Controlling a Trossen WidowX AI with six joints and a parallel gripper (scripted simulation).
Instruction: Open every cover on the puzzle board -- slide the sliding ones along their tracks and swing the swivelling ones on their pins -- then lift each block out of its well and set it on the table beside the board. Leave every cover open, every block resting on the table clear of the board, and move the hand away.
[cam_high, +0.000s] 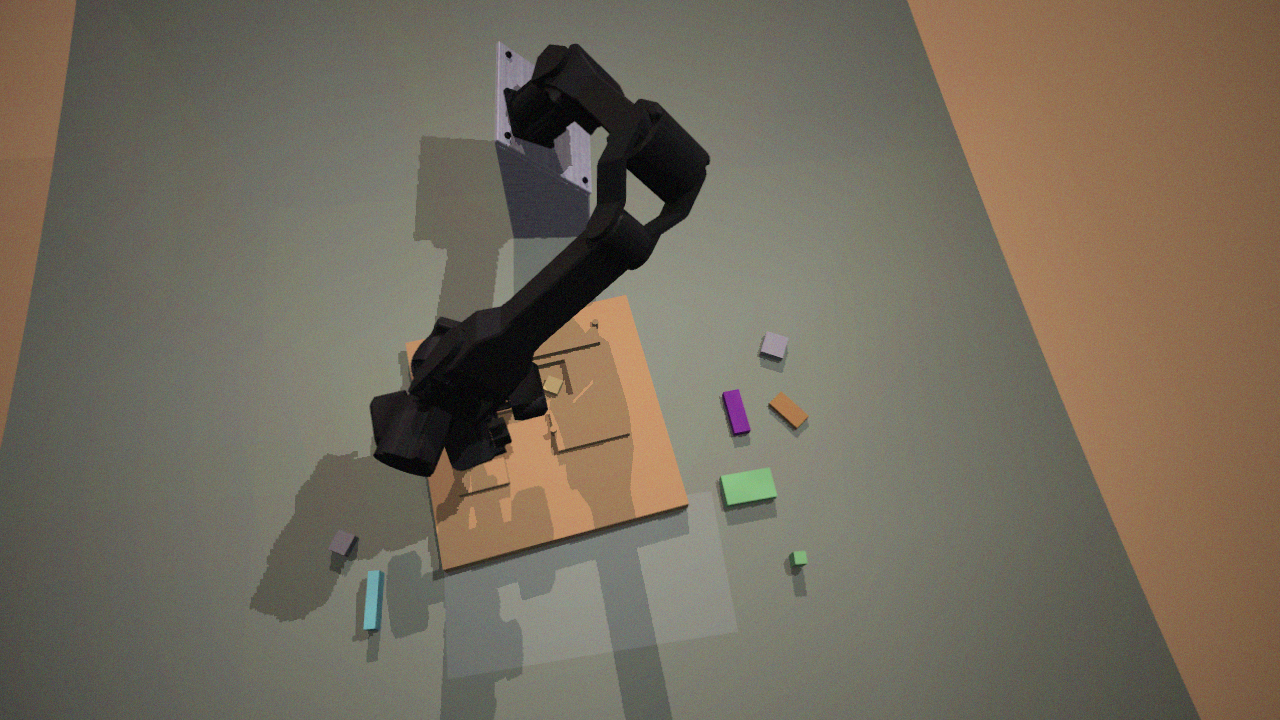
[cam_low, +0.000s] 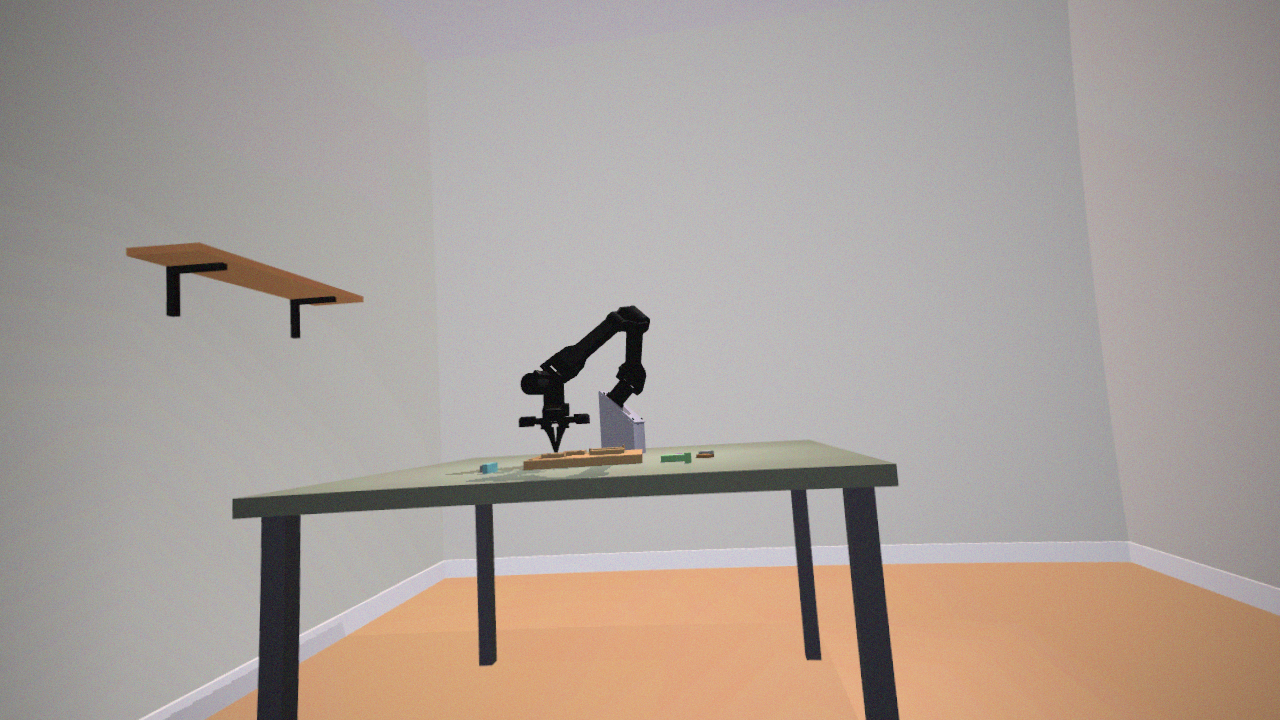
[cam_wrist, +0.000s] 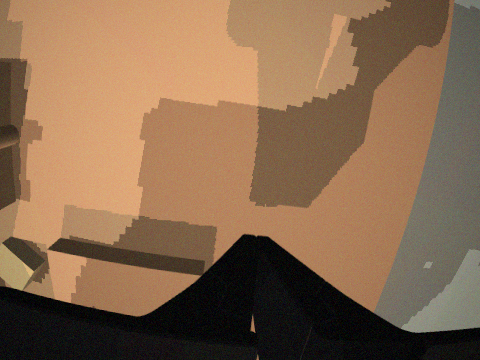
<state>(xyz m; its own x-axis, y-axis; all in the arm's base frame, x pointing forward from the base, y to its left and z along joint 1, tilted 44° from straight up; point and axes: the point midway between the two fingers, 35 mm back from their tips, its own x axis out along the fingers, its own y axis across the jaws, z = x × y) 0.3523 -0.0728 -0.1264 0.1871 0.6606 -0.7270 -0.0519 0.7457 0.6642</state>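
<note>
The wooden puzzle board lies under the arm. My gripper is shut and empty, fingertips just over the board's left part; contact cannot be told. The arm hides the tips in the top view. A pale yellow block sits in an uncovered well. A large cover lies beside that well, with a small peg at its left edge. Another cover lies behind. A smaller panel shows at front left. Other wells are hidden.
Right of the board lie a purple block, an orange block, a grey block, a green block and a green cube. A grey cube and cyan block lie front left.
</note>
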